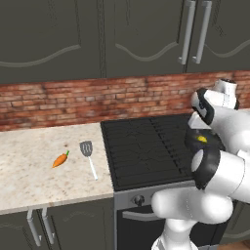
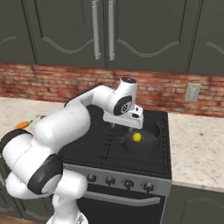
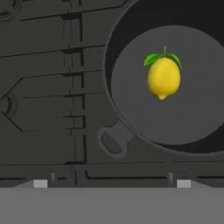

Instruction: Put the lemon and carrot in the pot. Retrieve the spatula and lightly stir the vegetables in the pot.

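Note:
The yellow lemon point(image 3: 163, 78) lies loose on the floor of the dark pot point(image 3: 188, 118), which stands on the right side of the stovetop. My gripper point(image 2: 121, 127) hovers just above and left of the pot point(image 2: 146, 146), open, its fingertips point(image 3: 40, 183) wide apart with nothing between them. From the left, my arm partly covers the pot point(image 1: 191, 140). The orange carrot point(image 1: 60, 159) lies on the left counter, and the spatula point(image 1: 88, 156) is right beside it, grey head pointing toward the wall. The carrot point(image 2: 23, 124) also peeks out behind my arm.
The black stovetop point(image 1: 141, 146) has grates, and oven knobs point(image 2: 127, 183) line its front. Light stone counters point(image 1: 29, 180) flank it on both sides. A brick backsplash point(image 1: 73, 100) and dark upper cabinets close the back. A wall outlet point(image 2: 192, 92) sits at the right.

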Motion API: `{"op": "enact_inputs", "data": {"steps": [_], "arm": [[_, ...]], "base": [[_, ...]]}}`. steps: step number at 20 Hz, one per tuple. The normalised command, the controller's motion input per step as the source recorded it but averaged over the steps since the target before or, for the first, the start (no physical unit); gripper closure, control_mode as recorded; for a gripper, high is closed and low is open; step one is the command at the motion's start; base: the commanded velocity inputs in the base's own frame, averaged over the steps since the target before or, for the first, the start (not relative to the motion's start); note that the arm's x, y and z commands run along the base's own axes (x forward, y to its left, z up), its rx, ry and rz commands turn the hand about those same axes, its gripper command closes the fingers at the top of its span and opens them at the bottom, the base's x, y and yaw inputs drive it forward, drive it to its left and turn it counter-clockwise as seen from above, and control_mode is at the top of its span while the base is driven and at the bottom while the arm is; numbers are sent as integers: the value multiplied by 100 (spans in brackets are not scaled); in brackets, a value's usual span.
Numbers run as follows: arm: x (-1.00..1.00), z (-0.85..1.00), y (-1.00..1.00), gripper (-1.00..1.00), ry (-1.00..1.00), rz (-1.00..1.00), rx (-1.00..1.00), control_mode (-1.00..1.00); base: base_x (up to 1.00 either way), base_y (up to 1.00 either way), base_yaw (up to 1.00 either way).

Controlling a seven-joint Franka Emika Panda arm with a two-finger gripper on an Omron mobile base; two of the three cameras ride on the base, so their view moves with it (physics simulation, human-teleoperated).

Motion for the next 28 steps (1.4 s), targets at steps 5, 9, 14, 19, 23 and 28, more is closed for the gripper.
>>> {"op": "enact_inputs", "data": {"steps": [5,9,14,19,23,28], "arm": [[-29,16,100,-100,-3,1,-7,-100],[-15,4,100,-100,0,6,-5,-100],[-8,0,100,-100,-4,9,-1,-100],[-15,0,100,-100,-10,6,-2,-100],[-12,0,100,-100,-11,4,-1,-100],[-11,0,100,-100,-13,6,0,-100]], "base": [[0,0,0],[0,0,0],[0,0,0],[0,0,0],[0,0,0],[0,0,0]]}}
